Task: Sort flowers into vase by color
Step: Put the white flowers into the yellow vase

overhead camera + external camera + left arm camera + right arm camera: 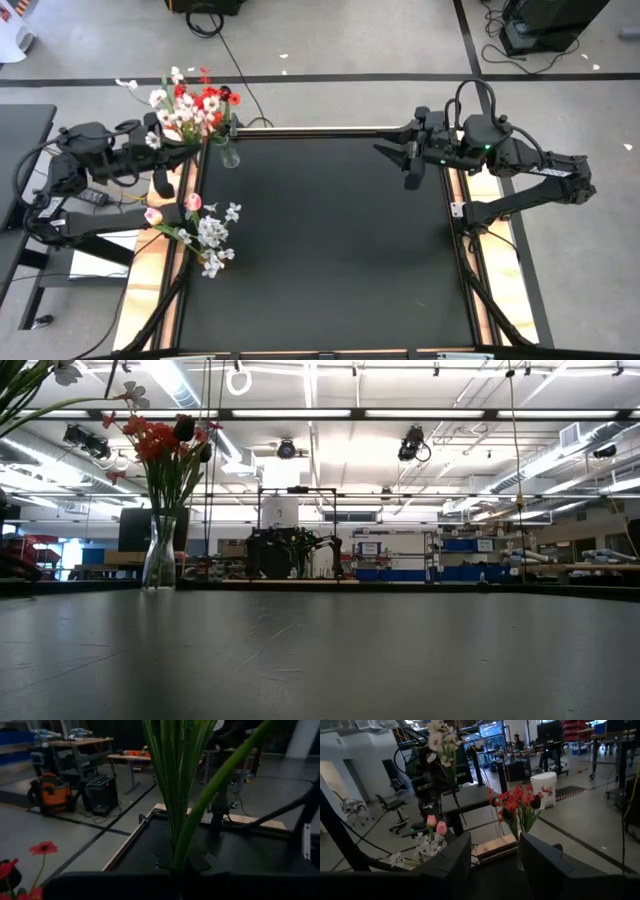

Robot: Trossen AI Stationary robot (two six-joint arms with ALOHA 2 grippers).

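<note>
Green stems (182, 795) fill the left wrist view, clamped in the left gripper (160, 135) jaws: white sprays (165, 105) held beside the glass vase (229, 154) of red flowers (208, 100). Pink tulips (190, 203) and more white blossoms (212, 238) stand upright at the tabletop's left edge, nearer the camera's bottom edge than the vase. Right gripper (408, 160) waits opposite, jaws apart. Next, I judge, the bunch needs its own vase.

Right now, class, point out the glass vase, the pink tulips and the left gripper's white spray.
glass vase (160, 555): low view, on its clear body.
pink tulips (436, 824): right wrist view, between the two blooms, on the nearer bloom's edge.
white spray (168, 112): high view, on its blossoms.
</note>
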